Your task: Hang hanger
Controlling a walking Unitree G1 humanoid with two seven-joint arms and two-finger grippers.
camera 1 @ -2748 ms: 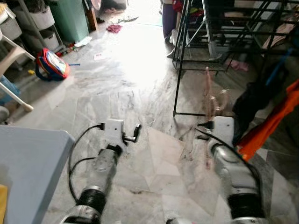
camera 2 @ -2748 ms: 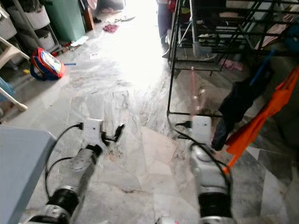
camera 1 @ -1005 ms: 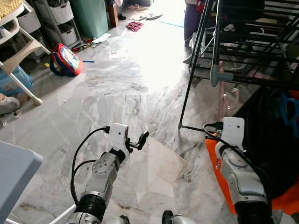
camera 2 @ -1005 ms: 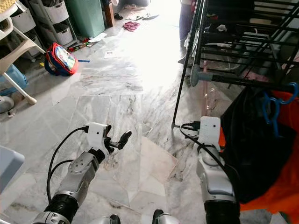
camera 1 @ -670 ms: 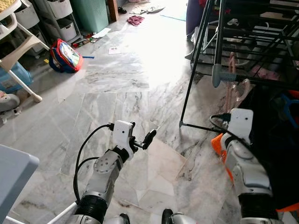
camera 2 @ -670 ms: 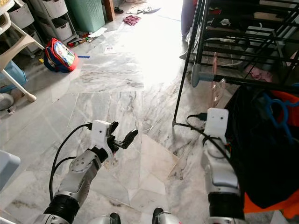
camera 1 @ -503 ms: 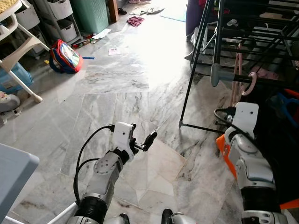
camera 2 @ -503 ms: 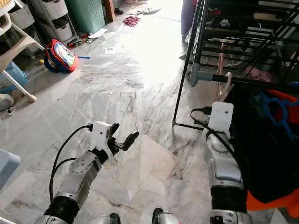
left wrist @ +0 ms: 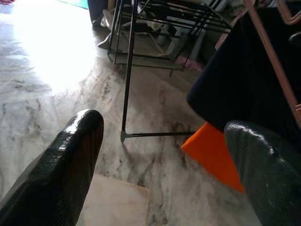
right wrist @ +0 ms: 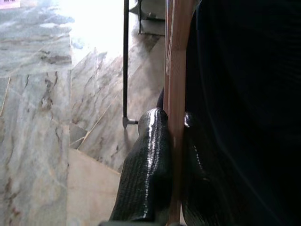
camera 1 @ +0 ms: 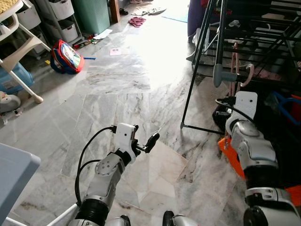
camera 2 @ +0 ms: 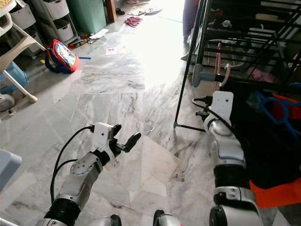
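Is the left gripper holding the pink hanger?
No, the left gripper hangs open over bare floor; the right gripper clamps the pink hanger.

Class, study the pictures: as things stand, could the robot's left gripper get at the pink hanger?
Probably not without moving. The left gripper hangs open low over the floor, well apart from the pink hanger, which the right gripper holds clamped up at the drying rack. Open floor lies between them.

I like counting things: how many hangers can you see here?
2. A pink hanger is pinched in the right gripper by the drying rack; a blue hanger lies on the dark clothes. More may be hidden.
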